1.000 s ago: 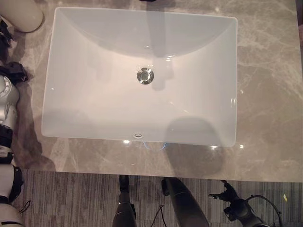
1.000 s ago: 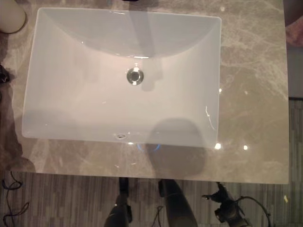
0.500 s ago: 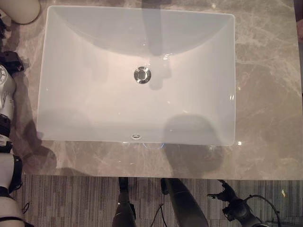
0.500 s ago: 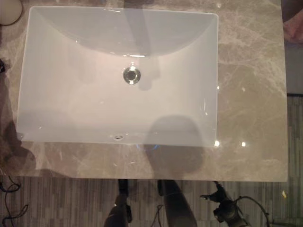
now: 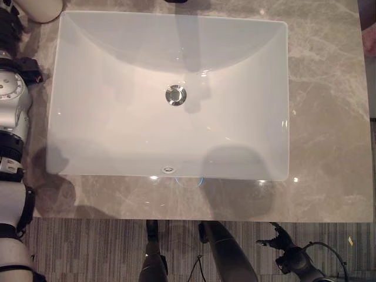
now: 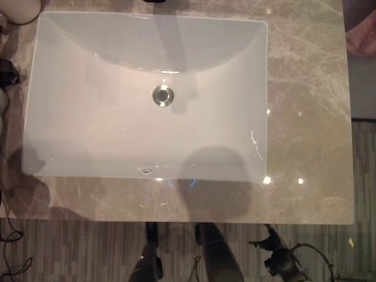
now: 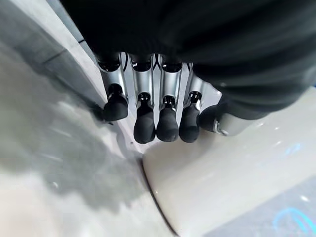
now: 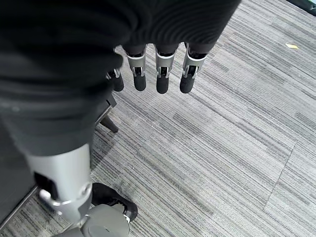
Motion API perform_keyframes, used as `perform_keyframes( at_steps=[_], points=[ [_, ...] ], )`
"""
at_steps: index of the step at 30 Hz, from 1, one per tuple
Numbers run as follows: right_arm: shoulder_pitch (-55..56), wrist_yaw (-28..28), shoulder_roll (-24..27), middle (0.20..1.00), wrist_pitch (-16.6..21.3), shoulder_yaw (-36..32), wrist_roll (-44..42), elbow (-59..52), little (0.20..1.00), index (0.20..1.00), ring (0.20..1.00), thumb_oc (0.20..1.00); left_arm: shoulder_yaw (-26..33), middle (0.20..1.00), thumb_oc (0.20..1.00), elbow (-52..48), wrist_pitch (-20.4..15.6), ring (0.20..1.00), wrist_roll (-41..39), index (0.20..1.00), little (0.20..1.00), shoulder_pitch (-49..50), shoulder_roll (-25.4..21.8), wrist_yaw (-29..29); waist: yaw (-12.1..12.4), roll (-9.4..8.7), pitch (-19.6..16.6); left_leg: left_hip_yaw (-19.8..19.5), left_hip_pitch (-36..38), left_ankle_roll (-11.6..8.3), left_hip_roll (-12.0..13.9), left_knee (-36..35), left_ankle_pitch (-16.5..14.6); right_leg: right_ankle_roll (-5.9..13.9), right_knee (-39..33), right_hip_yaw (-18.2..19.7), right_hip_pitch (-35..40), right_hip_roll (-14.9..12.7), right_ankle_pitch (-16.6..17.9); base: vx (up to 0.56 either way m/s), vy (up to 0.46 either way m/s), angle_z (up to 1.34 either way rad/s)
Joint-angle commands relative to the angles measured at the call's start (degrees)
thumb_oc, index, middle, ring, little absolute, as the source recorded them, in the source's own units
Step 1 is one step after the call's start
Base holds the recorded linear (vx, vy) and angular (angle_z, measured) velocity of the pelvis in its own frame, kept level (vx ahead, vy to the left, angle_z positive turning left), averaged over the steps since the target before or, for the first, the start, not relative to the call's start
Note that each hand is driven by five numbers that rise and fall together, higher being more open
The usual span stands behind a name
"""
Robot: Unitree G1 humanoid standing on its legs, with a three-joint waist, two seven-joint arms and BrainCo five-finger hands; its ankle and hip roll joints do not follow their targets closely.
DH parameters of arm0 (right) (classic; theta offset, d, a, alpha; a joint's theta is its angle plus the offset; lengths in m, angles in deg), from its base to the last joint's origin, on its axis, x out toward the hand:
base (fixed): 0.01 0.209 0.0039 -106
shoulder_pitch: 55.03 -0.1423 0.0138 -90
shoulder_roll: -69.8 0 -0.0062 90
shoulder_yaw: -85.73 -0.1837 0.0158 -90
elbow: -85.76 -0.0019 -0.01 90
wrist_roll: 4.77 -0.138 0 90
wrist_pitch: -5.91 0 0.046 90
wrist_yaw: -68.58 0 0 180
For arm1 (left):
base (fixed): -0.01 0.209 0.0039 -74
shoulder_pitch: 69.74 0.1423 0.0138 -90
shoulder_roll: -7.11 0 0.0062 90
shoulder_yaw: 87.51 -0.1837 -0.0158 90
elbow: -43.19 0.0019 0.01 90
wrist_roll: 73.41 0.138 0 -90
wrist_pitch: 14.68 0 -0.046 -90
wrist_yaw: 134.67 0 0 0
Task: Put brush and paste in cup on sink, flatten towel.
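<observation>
Since a second ago the whole view has slid a little, so the camera moved, not the basin; my left arm has come farther in along the left edge of the frame, up beside the sink's left rim.

White rectangular ceramic sink mid-frame, set in a grey-brown marble countertop; round chrome drain just above its centre.

Cream rounded cup in the upper left corner, by the sink's corner, cut by the frame edge; what it holds I cannot tell.

Left hand: dark tips at the cup's pale wall; touching or not, cannot tell.

Right hand: fingers straight, empty, hanging over grey striped carpet.

Pinkish thing at the upper right edge, cut off; cannot tell what it is.
</observation>
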Motion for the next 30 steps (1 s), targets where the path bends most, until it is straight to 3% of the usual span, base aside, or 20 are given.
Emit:
perform_keyframes(
  at_steps=[1, 18, 30],
  points=[
    [0.3, 1.8, 2.5, 1.0, 0.5, 0.3, -1.3, -1.5, 1.0, 1.0, 1.0, 1.0, -3.0, 0.2, 0.2, 2.5, 0.5, 0.2, 3.8, 0.2, 0.2, -3.2, 3.9, 1.1, -3.0, 0.48, 2.9, 4.4, 11.6, -0.19, -2.0, 0.1, 4.8, 6.37, 0.5, 0.1, -3.1, -0.9, 2.5, 0.0, 0.0, 0.0],
    [0.5, 2.2, 2.4, 1.0, 0.9, 0.5, -1.5, -1.0, 1.0, 1.0, 1.0, 1.0, -4.0, 0.2, 0.2, 2.6, 0.3, 0.2, 5.6, 0.2, 0.2, -5.7, 6.3, 2.7, -3.2, 0.83, 2.6, 4.8, 10.0, -0.7, -2.1, 0.1, 5.4, 6.43, -0.1, 0.3, -4.3, -1.0, 3.1, 0.0, 0.0, 0.0],
    [-0.1, 1.9, 2.6, 1.0, 0.6, 1.1, -1.2, -0.8, 1.0, 1.0, 1.0, 1.0, -2.8, 0.2, 0.2, 5.7, 2.3, 0.2, 7.8, 0.2, 0.2, -5.4, 7.8, 3.4, -3.0, 0.82, 2.6, 5.0, 10.7, -0.17, -1.9, 0.1, 4.3, 6.48, 0.3, 0.2, -4.2, -1.2, 3.1, 0.0, 0.0, 0.0]
  ],
)
